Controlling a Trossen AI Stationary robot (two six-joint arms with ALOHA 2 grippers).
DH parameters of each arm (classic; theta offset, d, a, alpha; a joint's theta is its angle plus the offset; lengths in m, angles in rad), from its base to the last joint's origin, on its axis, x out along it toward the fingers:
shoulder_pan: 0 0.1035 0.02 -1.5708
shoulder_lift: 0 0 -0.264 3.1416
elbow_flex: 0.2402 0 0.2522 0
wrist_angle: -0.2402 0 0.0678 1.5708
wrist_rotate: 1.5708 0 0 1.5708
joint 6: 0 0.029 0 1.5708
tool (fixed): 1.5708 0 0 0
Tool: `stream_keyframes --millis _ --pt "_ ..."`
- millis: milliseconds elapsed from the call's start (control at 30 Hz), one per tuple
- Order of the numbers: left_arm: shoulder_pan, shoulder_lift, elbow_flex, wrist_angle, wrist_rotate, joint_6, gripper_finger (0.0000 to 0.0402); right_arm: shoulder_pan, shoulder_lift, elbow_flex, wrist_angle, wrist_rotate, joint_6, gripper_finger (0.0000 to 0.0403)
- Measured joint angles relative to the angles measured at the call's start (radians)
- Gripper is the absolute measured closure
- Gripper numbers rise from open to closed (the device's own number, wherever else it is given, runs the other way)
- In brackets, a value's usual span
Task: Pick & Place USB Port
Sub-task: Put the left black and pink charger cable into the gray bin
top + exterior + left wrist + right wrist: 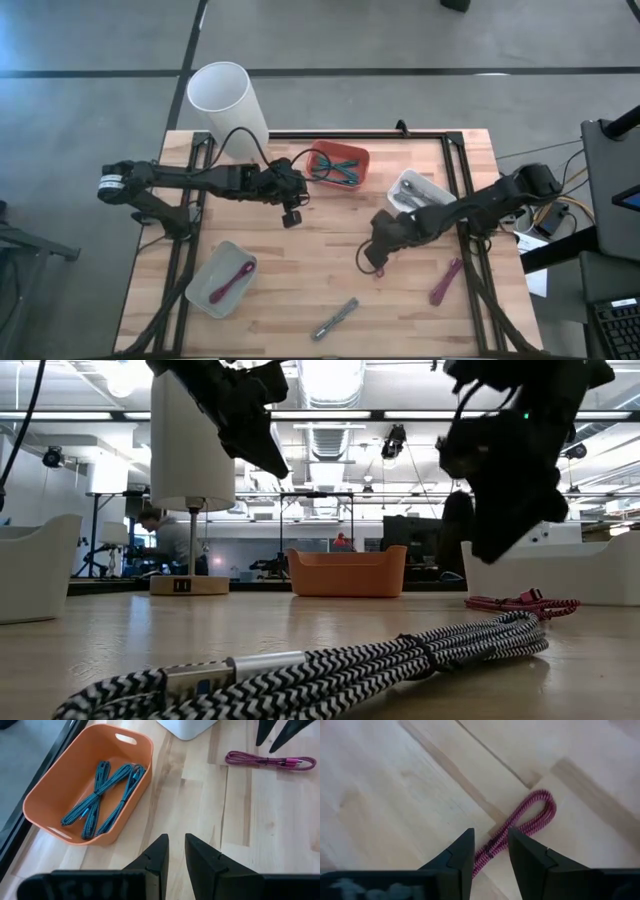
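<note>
Fingers (465, 857) of right gripper (490, 851) hover above the pink cable (520, 827), slightly apart, not clamped, cable flat on worktop (395, 795); grasp step: next, lower, close, then lift.

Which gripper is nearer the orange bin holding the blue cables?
Left. The left gripper hangs just beside the orange bin; the right gripper is farther off, over a pink cable on the table.

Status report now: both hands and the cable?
Right hand hovers above pink cable, fingers apart, not clamped. Left hand empty beside orange bin. Nothing blocking.
</note>
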Motion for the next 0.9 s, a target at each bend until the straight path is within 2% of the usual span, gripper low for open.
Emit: stream_keyframes --millis 233,500,700,900 --pt "0.0 0.001 -0.012 0.002 0.0 0.0 0.0333 0.007 0.098 0.018 -0.007 -0.002 0.032 0.0291" --pt "0.0 0.001 -0.013 0.005 0.0 -0.004 0.0333 0.005 0.166 0.036 -0.059 0.025 0.155 0.0296" --pt "0.0 0.001 -0.013 0.006 0.0 -0.004 0.0333 0.0 0.228 0.058 -0.056 0.037 0.143 0.0297" --pt "0.0 0.001 -0.013 0.006 0.0 -0.004 0.0333 -0.002 0.242 0.087 -0.056 0.036 0.044 0.0319"
